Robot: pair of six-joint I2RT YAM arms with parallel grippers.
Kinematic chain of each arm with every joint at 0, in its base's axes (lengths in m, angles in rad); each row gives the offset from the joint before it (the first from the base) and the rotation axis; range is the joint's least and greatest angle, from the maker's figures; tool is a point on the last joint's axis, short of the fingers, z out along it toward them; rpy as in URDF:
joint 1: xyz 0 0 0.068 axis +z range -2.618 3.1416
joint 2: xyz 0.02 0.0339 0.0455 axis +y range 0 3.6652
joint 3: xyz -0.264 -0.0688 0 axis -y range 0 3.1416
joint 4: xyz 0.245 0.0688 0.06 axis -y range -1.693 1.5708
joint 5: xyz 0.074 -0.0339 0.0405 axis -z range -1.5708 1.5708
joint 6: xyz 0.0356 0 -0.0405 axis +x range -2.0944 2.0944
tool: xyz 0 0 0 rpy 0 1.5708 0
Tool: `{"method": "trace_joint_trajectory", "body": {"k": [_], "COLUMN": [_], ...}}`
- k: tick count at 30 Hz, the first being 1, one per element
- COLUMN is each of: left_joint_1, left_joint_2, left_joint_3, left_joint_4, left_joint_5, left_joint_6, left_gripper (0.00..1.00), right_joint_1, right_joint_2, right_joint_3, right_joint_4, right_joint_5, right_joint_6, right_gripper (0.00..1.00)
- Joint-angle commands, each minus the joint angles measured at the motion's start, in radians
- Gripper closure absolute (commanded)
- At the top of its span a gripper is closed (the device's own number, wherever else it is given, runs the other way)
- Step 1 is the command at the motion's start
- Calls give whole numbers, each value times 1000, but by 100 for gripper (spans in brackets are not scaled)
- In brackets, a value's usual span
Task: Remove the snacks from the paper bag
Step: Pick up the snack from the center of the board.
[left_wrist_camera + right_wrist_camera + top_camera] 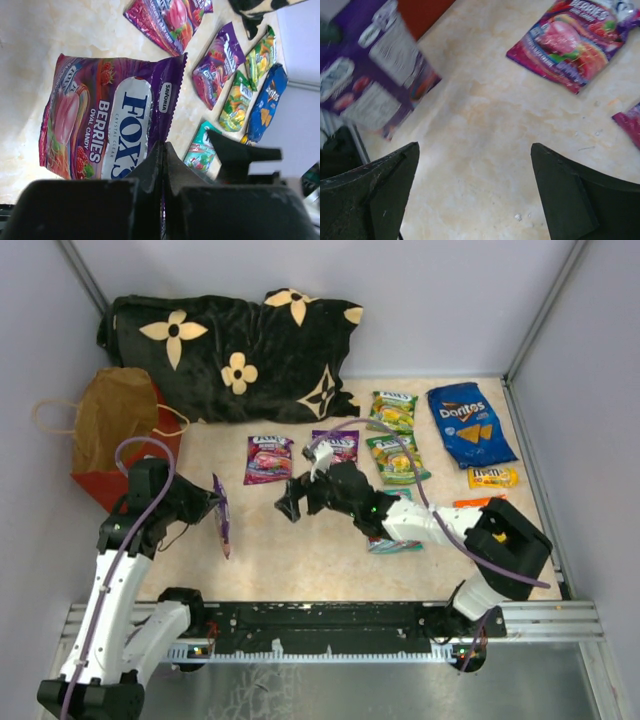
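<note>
The red paper bag (120, 435) lies open at the left, its brown inside showing. My left gripper (213, 506) is shut on the edge of a purple Fox's berries candy pouch (105, 120) and holds it upright above the table, just right of the bag. My right gripper (291, 506) is open and empty over bare table, facing that pouch (375, 75). Lying on the table are two purple pouches (268, 458) (338, 447), two green pouches (393, 410) (393, 458), the blue Doritos bag (470, 423), the yellow M&M's packet (492, 477) and a teal pouch (395, 542) partly under the right arm.
The black flower-patterned pillow (230, 355) lies along the back wall behind the bag. A small orange packet (478, 502) lies near the M&M's. Grey walls close in the left, back and right sides. A metal rail (330, 620) runs along the near edge.
</note>
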Motion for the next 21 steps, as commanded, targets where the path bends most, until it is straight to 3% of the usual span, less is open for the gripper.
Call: {"method": "trace_joint_trajectory", "body": {"k": [1,4,9,15,21], "left_joint_1": [2,3,2,3,3], "left_joint_2": [61,83,94,120,134], "left_joint_3": [82,85,62,63,84], "left_joint_4": [-26,-21,9,50,66], "left_joint_5": [-43,-66,-95,-118,-89], "left_joint_6": [-68,-80,-107,-102,-88], "left_gripper": [100,100,100,100,100], "right_joint_1": [95,164,214,304,304], "right_joint_2": [-140,-178,-45,183,318], "right_joint_3": [-164,-261,-243,-134,-10], "right_joint_4": [376,573,810,967,970], "right_joint_5": [-71,-88,-41,163,153], "right_joint_6": [-199,-287,-306,-429,-472], "right_gripper": [4,3,8,9,13]}}
